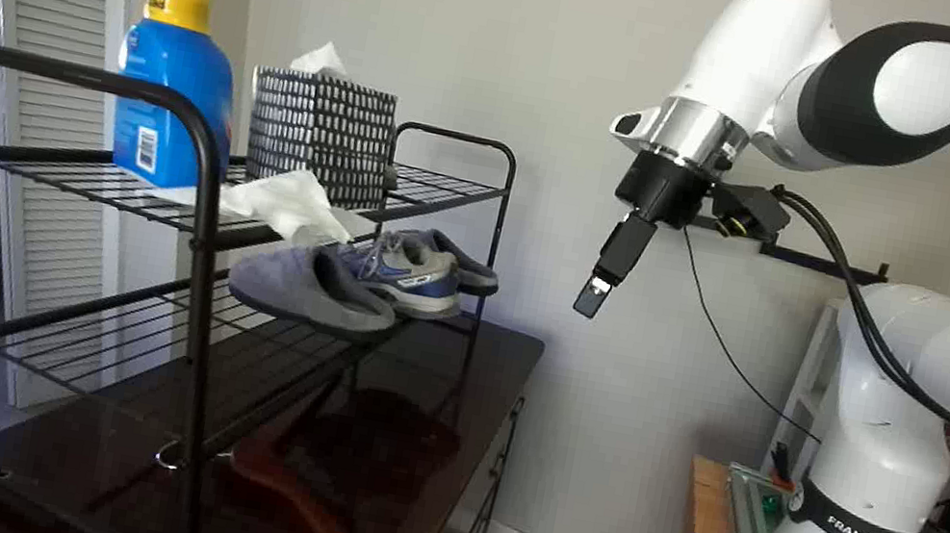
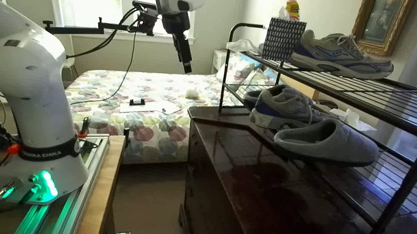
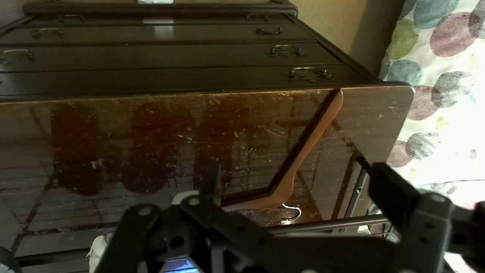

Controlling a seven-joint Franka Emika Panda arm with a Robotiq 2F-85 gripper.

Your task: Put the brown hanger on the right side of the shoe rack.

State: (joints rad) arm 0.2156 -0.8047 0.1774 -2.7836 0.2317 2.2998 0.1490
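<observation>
The brown hanger [image 3: 290,182] lies flat on the glossy top of the dark cabinet [image 3: 373,113], one arm reaching the front edge, so a nudge that way could tip it off. Its metal hook [image 3: 298,213] sits just beside a low bar of the shoe rack [image 3: 341,223], and lifting or dragging toward that bar might snag it; whether any part lies beneath the frame I cannot tell, as the other arm is partly hidden in the wrist view. The shiny top mirrors things and could spoil the depth judgement, making the grasp pinch air or drive into the wood. The gripper [image 1: 593,297] hangs in the air, well apart from the hanger, its fingers [image 3: 392,187] spread wide with nothing between them. Should it take one arm off balance, the long piece would probably pivot and strike the rack's wire tiers, or the grey slippers [image 2: 325,148] and sneaker [image 2: 282,110] on the lower one. Higher up, a wide approach risks knocking the tissue box [image 2: 283,40]. "Right side" also flips with viewpoint, so choosing the wrong end is possible.
</observation>
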